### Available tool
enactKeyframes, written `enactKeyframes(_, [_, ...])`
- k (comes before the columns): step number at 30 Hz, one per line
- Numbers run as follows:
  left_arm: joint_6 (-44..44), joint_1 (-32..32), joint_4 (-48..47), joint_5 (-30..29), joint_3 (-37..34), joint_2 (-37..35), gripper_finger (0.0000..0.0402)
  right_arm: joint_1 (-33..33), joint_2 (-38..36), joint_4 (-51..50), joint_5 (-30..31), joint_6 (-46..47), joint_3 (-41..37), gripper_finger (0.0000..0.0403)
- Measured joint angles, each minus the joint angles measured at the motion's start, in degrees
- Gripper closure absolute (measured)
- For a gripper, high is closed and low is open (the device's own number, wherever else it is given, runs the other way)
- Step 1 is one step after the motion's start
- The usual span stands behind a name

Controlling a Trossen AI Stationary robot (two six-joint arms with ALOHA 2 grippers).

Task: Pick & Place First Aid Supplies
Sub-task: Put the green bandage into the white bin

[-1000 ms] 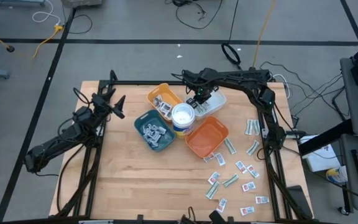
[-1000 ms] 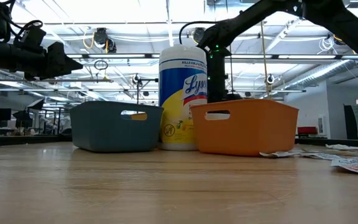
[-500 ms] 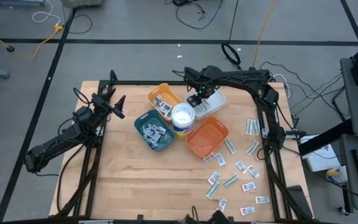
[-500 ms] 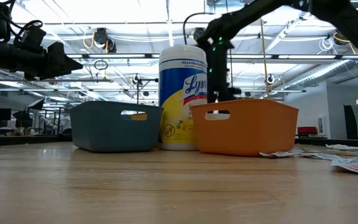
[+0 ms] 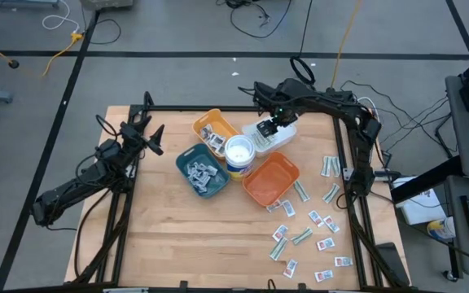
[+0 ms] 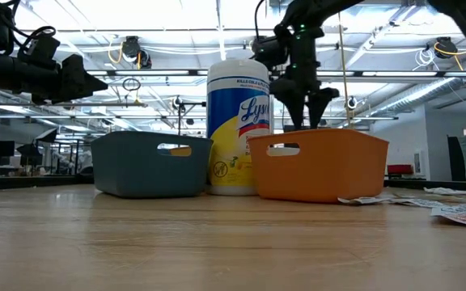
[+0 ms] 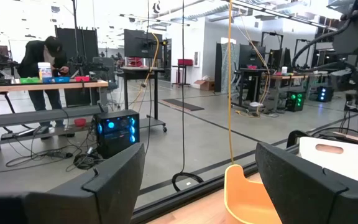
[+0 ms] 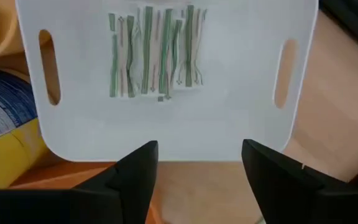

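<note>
Wood table [image 5: 169,236] sitting on grey floor w/ cables; lab room w/ desks beyond, person [image 7: 45,62] standing at a bench. L gripper [image 5: 155,138] waiting at table's left, fingers spread wide, holding nothing. Teal tray [image 5: 202,171] and yellow tray [image 5: 215,130] holding packets, tub [image 5: 239,155] standing between trays, orange tray [image 5: 272,179] near it. R gripper [image 5: 269,128] hovering over white tray [image 8: 166,134], fingers apart, empty; green-white strips [image 8: 154,53] lying inside. Loose packets [image 5: 312,224] lying at near right.
</note>
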Motion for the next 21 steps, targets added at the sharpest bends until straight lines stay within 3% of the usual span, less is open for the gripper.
enactKeyframes(4, [0.00, -0.01, 0.00, 0.00, 0.00, 0.00, 0.0094, 1.40, -5.01, 2.32, -4.16, 4.49, -9.27, 0.0175])
enactKeyframes(11, [0.00, 0.00, 0.00, 0.00, 0.00, 0.00, 0.0094, 7.44, -16.85, 6.83, -6.00, 12.59, -25.40, 0.0179])
enactKeyframes(21, [0.00, 0.00, 0.00, 0.00, 0.00, 0.00, 0.0094, 17.13, -31.20, 6.27, -7.62, 20.63, -39.38, 0.0181])
